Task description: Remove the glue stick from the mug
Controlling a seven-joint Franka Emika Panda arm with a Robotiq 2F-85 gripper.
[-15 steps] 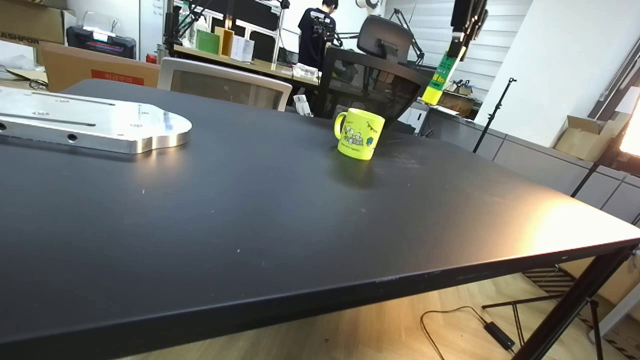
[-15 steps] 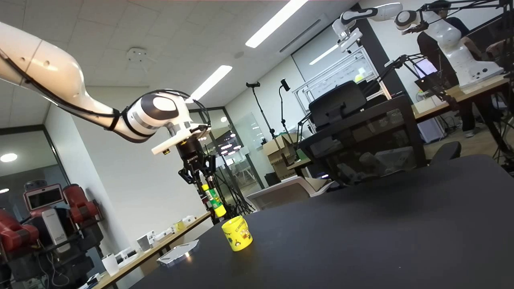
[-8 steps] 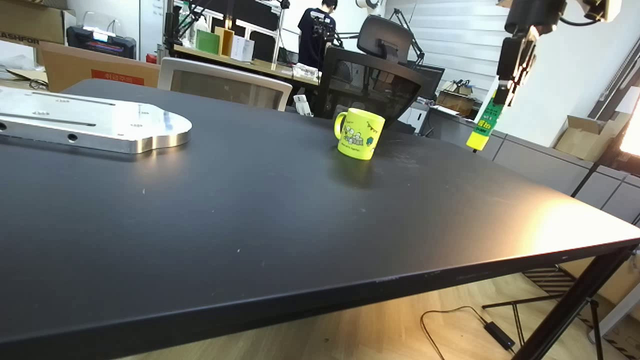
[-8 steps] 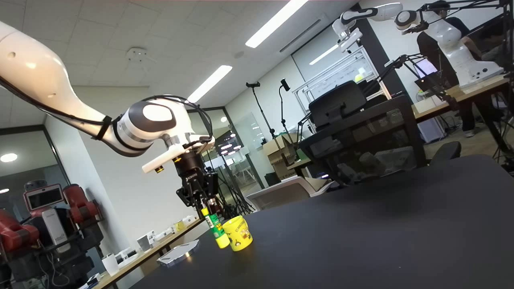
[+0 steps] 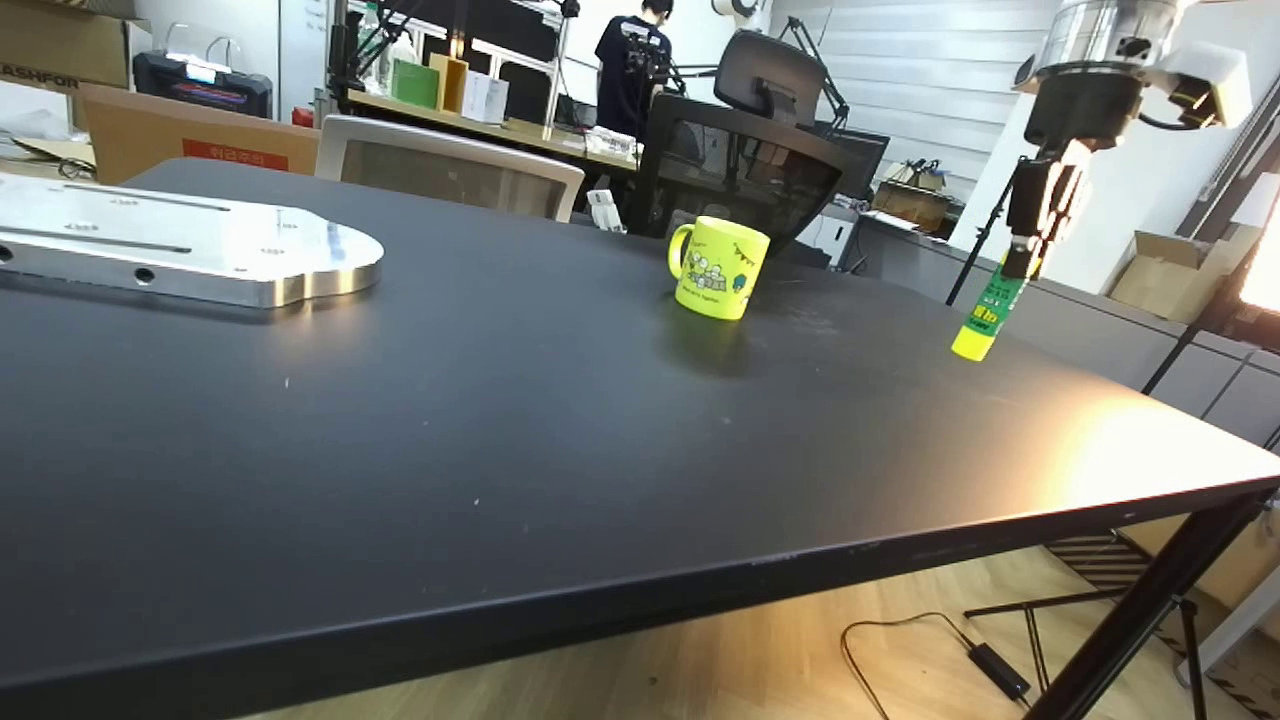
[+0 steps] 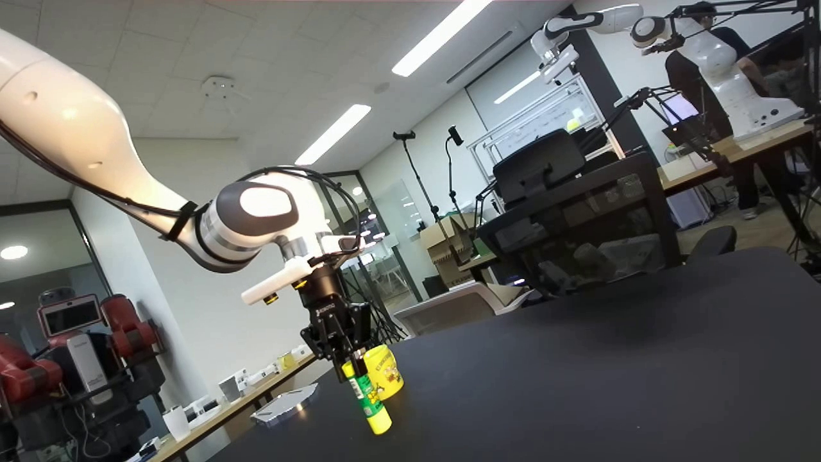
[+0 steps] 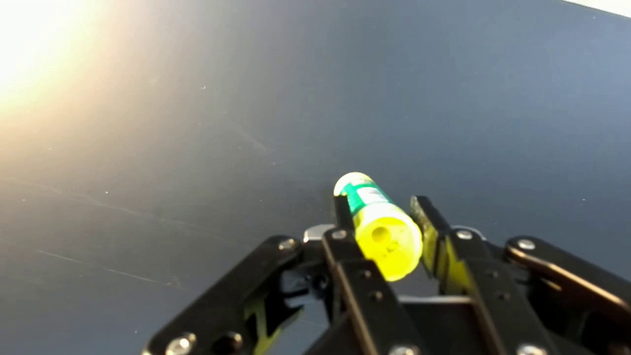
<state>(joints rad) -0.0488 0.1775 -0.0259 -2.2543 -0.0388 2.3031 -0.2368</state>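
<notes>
The glue stick (image 5: 990,312) is a yellow cylinder with a green label. My gripper (image 7: 379,202) is shut on its upper end, with a finger on either side. The stick tilts and its yellow lower end points down at the dark table. Whether it touches the tabletop, I cannot tell. In an exterior view the glue stick (image 6: 369,398) overlaps part of the mug (image 6: 387,372). The yellow-green mug (image 5: 715,265) stands upright on the table, apart from the stick, with its handle at the left there. Its inside is hidden, and it is out of the wrist view.
A flat silver metal plate (image 5: 180,240) lies on the dark table (image 5: 500,420); it also shows in an exterior view (image 6: 285,404). Chairs stand behind the table, one with a dark mesh back (image 6: 584,224). The table's far edge is near the gripper.
My gripper has carried the glue stick down toward the tabletop, and to the right in both exterior views. The mug and the plate have not moved.
</notes>
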